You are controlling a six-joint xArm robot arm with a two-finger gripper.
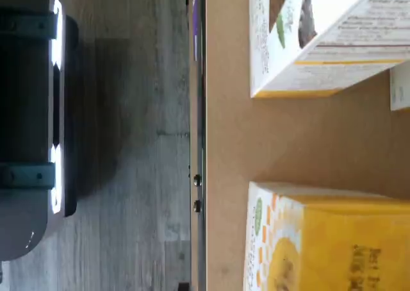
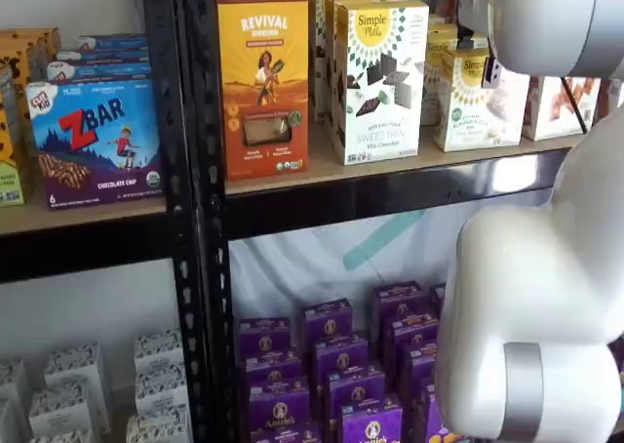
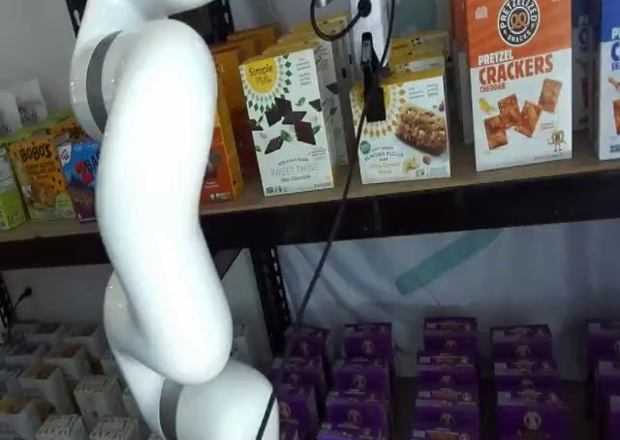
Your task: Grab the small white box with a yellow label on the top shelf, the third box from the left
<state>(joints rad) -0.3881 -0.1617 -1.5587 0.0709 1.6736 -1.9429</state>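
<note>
1. Right now, in the wrist view, you look along the tan board of the top shelf, with grey floor beyond its edge. Two cartons stand on it, apart from each other: the small white box, showing a yellow face and a green round badge, and the taller white carton with dark squares printed on it. No pincer fingers show here.

2. In a shelf view, you see the small white box upright on the top shelf, its label facing the front, partly behind the white arm. Just beside it stands the taller white carton, then an orange carton. Purple boxes fill the level below.

3. In a shelf view, the small white box stands upright, its front about as wide as it is tall. The pincer hangs in front of its upper left part; only one dark finger shows, so you cannot tell its opening. A cable drops beside it. The cracker carton stands near.
</note>
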